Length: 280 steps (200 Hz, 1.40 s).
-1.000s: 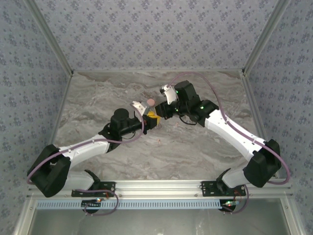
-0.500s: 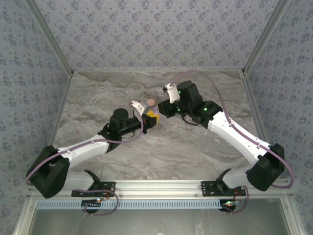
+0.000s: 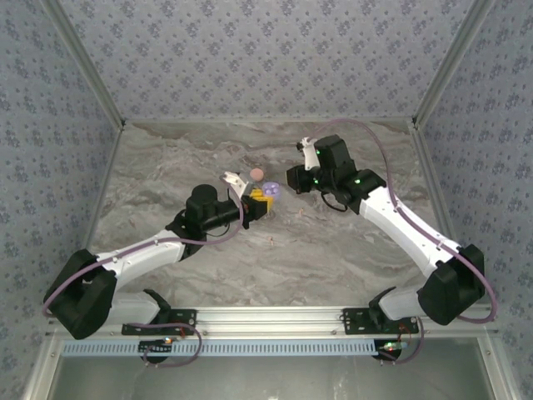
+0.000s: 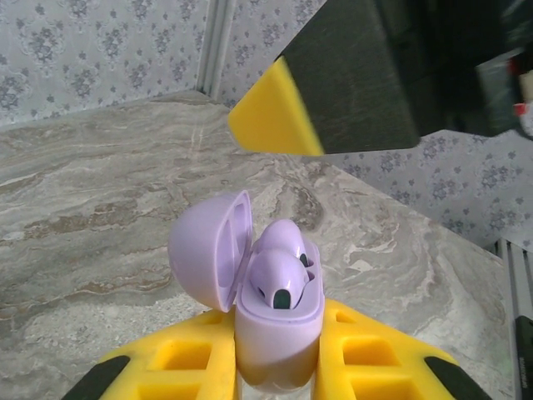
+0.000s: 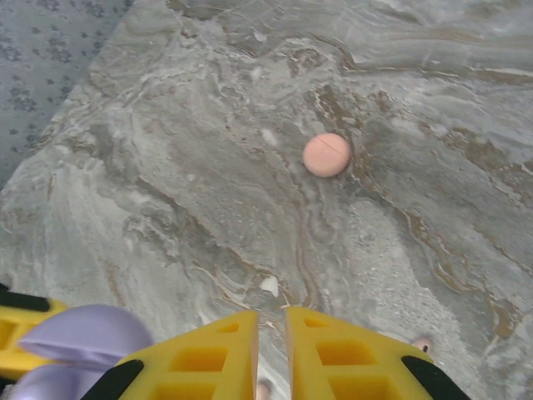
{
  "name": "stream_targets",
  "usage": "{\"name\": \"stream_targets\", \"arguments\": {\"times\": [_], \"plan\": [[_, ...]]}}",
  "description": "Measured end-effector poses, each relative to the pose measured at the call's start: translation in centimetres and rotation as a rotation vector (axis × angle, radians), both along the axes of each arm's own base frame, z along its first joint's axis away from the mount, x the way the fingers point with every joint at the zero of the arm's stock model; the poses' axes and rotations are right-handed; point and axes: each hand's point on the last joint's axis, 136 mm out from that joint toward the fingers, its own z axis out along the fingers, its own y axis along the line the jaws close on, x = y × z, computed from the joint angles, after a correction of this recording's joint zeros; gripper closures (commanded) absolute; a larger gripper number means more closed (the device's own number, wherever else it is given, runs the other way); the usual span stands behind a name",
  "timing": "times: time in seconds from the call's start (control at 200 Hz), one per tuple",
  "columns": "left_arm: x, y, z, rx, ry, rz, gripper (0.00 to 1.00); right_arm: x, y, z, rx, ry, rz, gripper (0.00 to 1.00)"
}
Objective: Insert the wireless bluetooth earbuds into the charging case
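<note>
**Case in hand, lid up:** Your left gripper (image 3: 259, 198) is clamped on the lilac charging case (image 4: 279, 333). The case stands upright between the gripper's yellow fingers, with its lid (image 4: 208, 250) open to the gripper's left. Two lilac earbuds sit in the case's well, just above those fingers.

Your right gripper (image 5: 271, 323) hangs over the marbled tabletop (image 5: 433, 208), just beside the case and apart from it. Its yellow fingers are closed to a thin slit. A pale pink bit shows low in that slit, and you cannot tell whether it is pinched there or lying underneath.

A pale pink earbud (image 5: 420, 343) lies on the tabletop just off the outer edge of the finger to the right of the slit. A white speck (image 5: 269, 286) lies just ahead of the fingertips, and a round pink disc (image 5: 326, 155) rests well ahead of them.
</note>
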Motion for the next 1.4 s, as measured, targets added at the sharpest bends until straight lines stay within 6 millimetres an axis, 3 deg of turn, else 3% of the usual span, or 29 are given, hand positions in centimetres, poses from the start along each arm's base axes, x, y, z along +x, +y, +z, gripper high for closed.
{"name": "stream_targets", "arguments": {"times": [0.29,0.425,0.66,1.039,1.264,1.399], "plan": [[-1.9,-1.2,2.7,-0.088,-0.036,-0.133,0.8,-1.5,-0.4,-3.0,0.061,0.108,0.082,0.87],[-2.5,-1.4,3.7,-0.124,-0.053,-0.177,0.8,-2.4,0.6,-2.1,0.116,0.095,0.151,0.88],[-2.9,-1.9,3.7,-0.145,-0.037,-0.219,0.8,-3.4,1.6,0.1,0.202,0.046,0.236,0.89],[-3.1,-2.4,3.7,-0.154,-0.025,-0.253,0.8,-4.5,1.3,2.1,0.267,-0.013,0.286,0.89],[-2.9,-2.6,3.9,-0.156,-0.019,-0.253,0.79,-4.3,1.0,2.3,0.265,-0.031,0.275,0.86],[-1.6,-2.7,3.2,-0.126,0.033,-0.197,0.79,-3.3,0.0,1.4,0.209,-0.035,0.196,0.84]]}}
